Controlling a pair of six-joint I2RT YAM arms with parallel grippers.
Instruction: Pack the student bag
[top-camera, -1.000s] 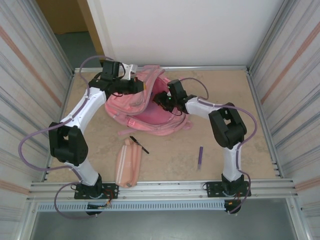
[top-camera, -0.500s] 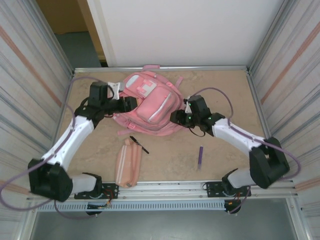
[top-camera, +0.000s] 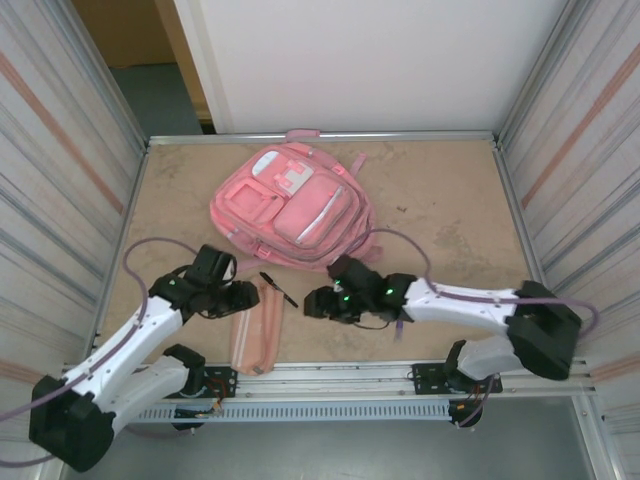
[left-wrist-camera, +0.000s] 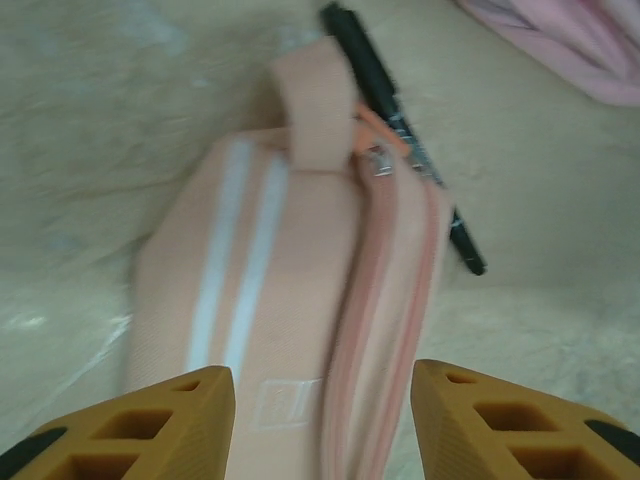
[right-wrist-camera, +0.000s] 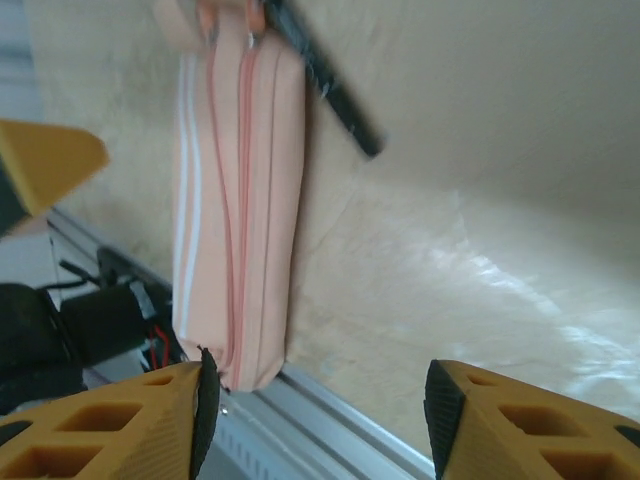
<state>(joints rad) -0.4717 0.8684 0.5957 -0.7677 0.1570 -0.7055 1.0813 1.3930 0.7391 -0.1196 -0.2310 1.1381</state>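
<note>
Left end effector (left-wrist-camera: 322, 400), fingers apart, hovers over a salmon pencil case (left-wrist-camera: 290, 300); right end effector (right-wrist-camera: 315, 400), fingers apart and empty, sits beside it, student bag (top-camera: 295, 205) beyond both.

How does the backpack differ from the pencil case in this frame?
The backpack is far bigger than the pencil case. The backpack is broad, deeper pink, with several front pockets; the pencil case is long, narrow, paler salmon, with two white stripes. The backpack lies toward the far side of the table; the pencil case lies at the near edge. Both are pinkish fabric items lying flat.
</note>
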